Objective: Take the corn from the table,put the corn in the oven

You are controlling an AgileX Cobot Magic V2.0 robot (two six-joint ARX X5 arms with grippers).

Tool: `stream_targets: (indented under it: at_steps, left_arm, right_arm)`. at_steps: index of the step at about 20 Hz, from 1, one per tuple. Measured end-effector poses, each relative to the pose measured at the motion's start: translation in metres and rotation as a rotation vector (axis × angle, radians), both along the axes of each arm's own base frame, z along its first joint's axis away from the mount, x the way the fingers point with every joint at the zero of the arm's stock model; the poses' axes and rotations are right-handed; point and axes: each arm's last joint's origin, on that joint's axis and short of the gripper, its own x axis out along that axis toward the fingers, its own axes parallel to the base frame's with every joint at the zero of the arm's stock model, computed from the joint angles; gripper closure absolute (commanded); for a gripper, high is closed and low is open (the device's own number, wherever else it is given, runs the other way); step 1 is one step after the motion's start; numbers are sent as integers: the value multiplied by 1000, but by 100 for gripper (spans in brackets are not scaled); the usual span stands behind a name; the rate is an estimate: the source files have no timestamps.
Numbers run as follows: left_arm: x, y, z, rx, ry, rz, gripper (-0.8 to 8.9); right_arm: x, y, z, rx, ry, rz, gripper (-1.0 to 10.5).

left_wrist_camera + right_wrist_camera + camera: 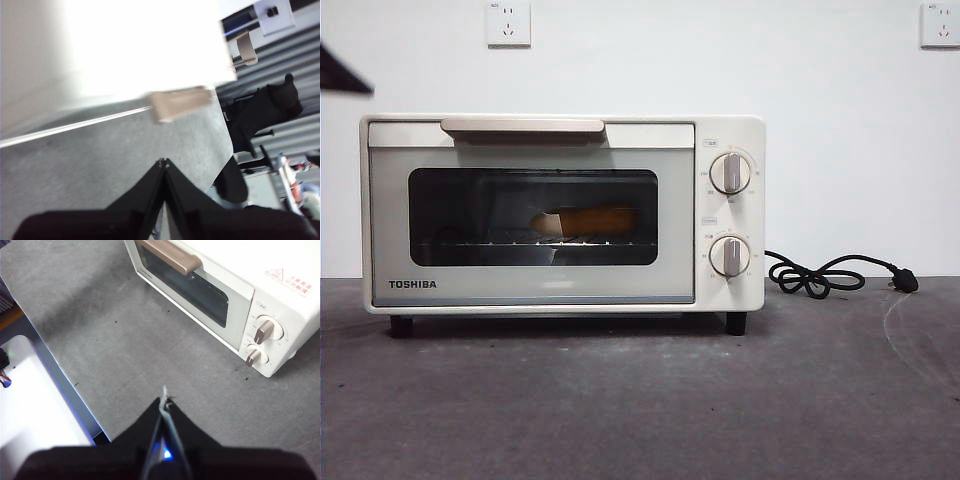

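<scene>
The oven (pixel 563 213) stands on the dark grey counter (pixel 640 400) with its door closed, bar handle (pixel 523 126) along the top edge and two round knobs (pixel 730 173) stacked on the right panel. Through the dark glass window the corn (pixel 588 220) lies on its side on the wire rack inside, its pale tip pointing left. A black cord (pixel 830 275) curls on the counter to the right of the oven, ending in a plug. Two wall sockets (pixel 508 22) sit high on the white wall behind. The left claw (pixel 164 162) is pressed together with nothing between its jaws, held above the counter close to the oven's side, where the handle's end shows, blurred. The right claw (pixel 164 400) is likewise pressed together and empty, hanging over bare counter in front of the oven, well apart from its door. In the front view only a black tip (pixel 342 75) shows at the upper left corner
</scene>
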Motion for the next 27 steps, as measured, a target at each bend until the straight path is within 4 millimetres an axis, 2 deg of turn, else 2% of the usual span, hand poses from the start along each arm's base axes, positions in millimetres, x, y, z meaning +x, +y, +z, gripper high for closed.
stream_targets:
  at_steps: [5, 10, 14, 18, 21, 27]
  left_arm:
    - [-43, -26, 42, 108, -140, -28, 821]
    - [-95, -53, 71, 306, -246, 25, 821]
    - [-133, -64, 86, 424, -316, 133, 821]
    - [-160, -67, 90, 479, -331, 216, 821]
    - [-173, -67, 89, 516, -311, 249, 821]
    - [-171, -69, 84, 557, -256, 248, 821]
  right_arm:
    - [0, 0, 0, 0, 0, 0, 948]
    - [0, 0, 0, 0, 0, 0, 948]
    - [0, 0, 0, 0, 0, -1, 948]
    - [0, 0, 0, 0, 0, -1, 948]
    - [0, 0, 0, 0, 0, 0, 948]
    - [0, 0, 0, -1, 0, -1, 948]
